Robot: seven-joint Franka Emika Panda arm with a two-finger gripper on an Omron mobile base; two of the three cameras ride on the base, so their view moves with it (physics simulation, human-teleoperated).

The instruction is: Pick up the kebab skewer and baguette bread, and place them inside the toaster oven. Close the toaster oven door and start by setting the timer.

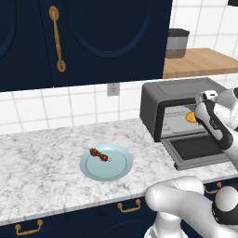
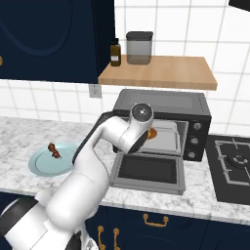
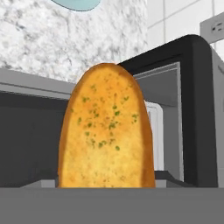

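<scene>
Grey-white marbled counter (image 1: 42,153) under dark navy cabinets (image 1: 83,37), white tiled wall behind. Skewer (image 1: 99,155) on pale blue plate (image 1: 116,173), left of toaster oven (image 2: 161,103). Oven door (image 2: 149,171) dropped flat. Fingers grasping golden bread (image 3: 106,131) at oven mouth. Stove (image 2: 234,166) far right; wooden shelf (image 2: 161,72) above.

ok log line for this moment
baguette bread: at open toaster oven mouth | kebab skewer: on plate | door: down
</scene>
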